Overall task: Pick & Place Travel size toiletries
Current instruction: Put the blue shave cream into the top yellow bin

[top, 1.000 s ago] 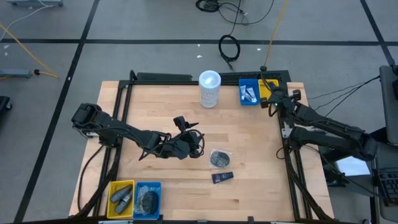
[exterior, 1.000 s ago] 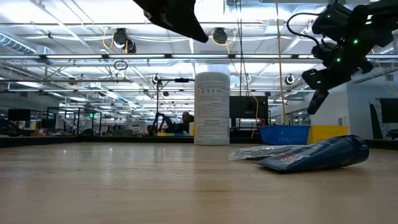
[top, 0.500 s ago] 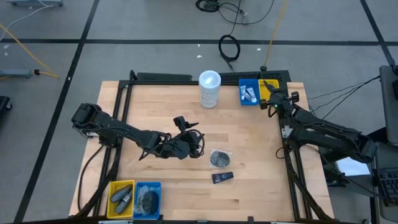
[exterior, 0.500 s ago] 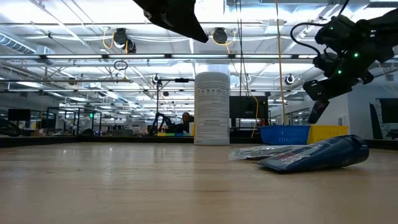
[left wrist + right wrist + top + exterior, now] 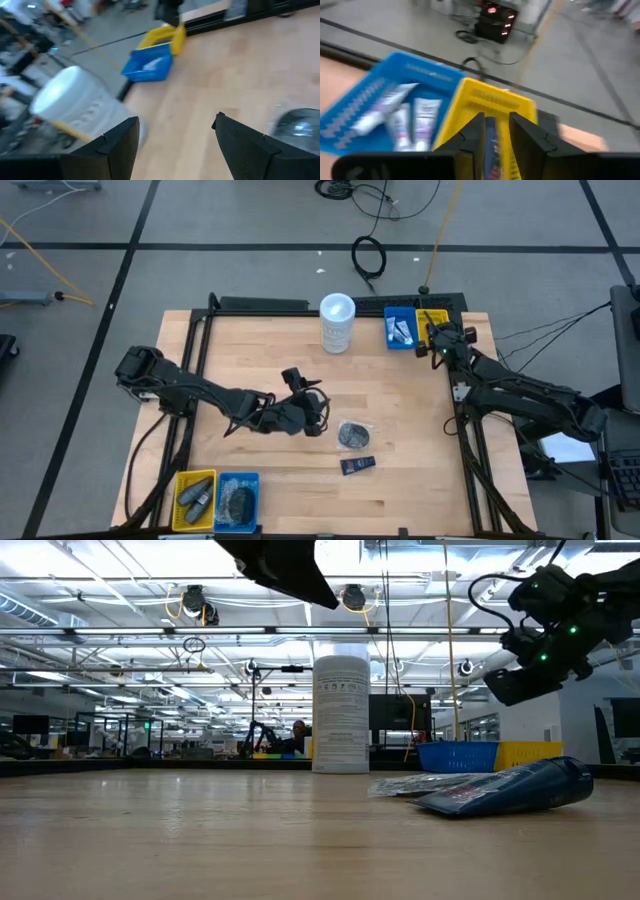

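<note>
My right gripper [image 5: 433, 340] is at the far right, above the yellow bin [image 5: 434, 320], and is opening, having let go of a thin navy sachet [image 5: 492, 137]. My left gripper [image 5: 316, 412] is open and empty above the table's middle, a little left of a round dark clear-wrapped bundle [image 5: 352, 434], which also shows in the left wrist view [image 5: 300, 127]. Another navy sachet [image 5: 357, 465] lies flat on the table near the bundle. The blue bin [image 5: 400, 332] beside the yellow one holds white tubes [image 5: 400, 117]. My right gripper has let the navy sachet [image 5: 493, 131] go from between its two fingers, which stand close together. The sachet shows as a narrow strip in the gap, lying in the yellow bin [image 5: 490, 102].
A tall white canister [image 5: 337, 323] stands at the far middle. At the near left stand a yellow bin [image 5: 195, 492] with grey mini bottles and a blue bin [image 5: 238, 498] with a dark bundle. A black frame [image 5: 470, 430] borders the table.
My right gripper has come down a little over the yellow bin. In the low view the dark piece that hung below it no longer shows beneath it.
</note>
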### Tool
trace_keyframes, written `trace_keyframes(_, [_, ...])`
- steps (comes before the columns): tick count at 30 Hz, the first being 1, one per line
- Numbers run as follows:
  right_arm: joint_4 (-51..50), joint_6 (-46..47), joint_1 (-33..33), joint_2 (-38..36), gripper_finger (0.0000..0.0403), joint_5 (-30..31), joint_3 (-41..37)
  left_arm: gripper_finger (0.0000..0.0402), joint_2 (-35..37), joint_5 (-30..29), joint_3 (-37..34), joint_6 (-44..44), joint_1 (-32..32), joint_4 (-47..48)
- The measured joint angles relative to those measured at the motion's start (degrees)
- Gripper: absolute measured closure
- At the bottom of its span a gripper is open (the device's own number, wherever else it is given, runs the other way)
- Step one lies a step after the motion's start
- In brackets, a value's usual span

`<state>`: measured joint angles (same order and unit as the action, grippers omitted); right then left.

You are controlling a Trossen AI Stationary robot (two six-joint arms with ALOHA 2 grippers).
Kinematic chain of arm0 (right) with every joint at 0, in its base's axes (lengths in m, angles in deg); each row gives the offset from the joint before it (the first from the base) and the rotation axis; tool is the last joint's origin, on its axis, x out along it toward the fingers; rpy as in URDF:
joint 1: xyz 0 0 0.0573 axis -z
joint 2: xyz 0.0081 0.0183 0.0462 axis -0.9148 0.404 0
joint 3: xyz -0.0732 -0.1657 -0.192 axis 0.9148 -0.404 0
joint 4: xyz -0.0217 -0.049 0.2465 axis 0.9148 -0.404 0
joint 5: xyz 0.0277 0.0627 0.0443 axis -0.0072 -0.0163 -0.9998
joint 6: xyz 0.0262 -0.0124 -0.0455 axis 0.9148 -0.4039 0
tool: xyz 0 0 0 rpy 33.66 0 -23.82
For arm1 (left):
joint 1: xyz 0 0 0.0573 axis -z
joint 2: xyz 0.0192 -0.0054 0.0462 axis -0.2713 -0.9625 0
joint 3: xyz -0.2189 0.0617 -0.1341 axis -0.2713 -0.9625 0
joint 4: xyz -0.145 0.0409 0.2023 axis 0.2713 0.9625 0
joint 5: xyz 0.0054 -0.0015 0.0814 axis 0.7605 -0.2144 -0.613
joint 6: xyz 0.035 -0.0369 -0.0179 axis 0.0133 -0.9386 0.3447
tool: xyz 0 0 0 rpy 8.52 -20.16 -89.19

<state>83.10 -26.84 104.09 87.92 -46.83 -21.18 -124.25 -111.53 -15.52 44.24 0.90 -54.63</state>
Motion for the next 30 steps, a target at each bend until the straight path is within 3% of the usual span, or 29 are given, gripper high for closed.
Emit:
trace_keyframes(6, [3.56, 0.00, -0.02, 0.01, 0.0312, -13.84, -0.04, 0.0147, 0.00, 10.66, 0.01, -1.03, -1.43, -0.23])
trace_keyframes(13, [6.51, 1.41, -1.75, 0.00, 0.0312, -36.12, -0.04, 0.0147, 0.00, 22.73, 0.01, -1.61, -3.10, -0.18])
trace_keyframes(21, [6.34, 0.18, -11.42, 0.00, 0.0312, -51.75, -0.04, 0.0147, 0.00, 23.45, 0.01, -2.11, -3.52, -0.18])
trace_keyframes(27, [6.22, -0.62, -24.04, 0.00, 0.0312, -58.06, -0.04, 0.0147, 0.00, 23.54, 0.01, -2.20, -3.49, -0.15])
trace_keyframes(30, [6.27, 1.86, -31.15, 0.43, 0.0312, -58.18, -0.04, 0.0147, 0.00, 23.54, 0.01, -2.24, -3.49, -0.14])
